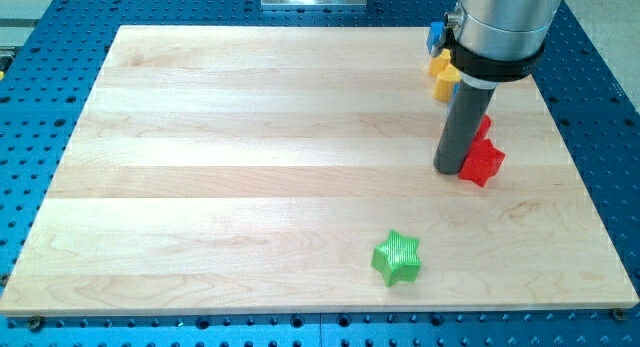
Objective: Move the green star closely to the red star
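Note:
The green star (pixel 398 258) lies on the wooden board (pixel 250 167) near the view's bottom edge, right of centre. The red star (pixel 481 162) lies at the view's right, about a third of the board's depth above the green star. My tip (pixel 449 170) rests on the board just left of the red star, touching or nearly touching it. A second red block (pixel 484 126) sits just above the red star, partly hidden behind the rod, its shape unclear.
Two yellow blocks (pixel 444 77) sit at the view's top right, partly hidden by the arm. A blue block (pixel 436 34) peeks out beside the arm above them. The board's right edge runs close to the red star.

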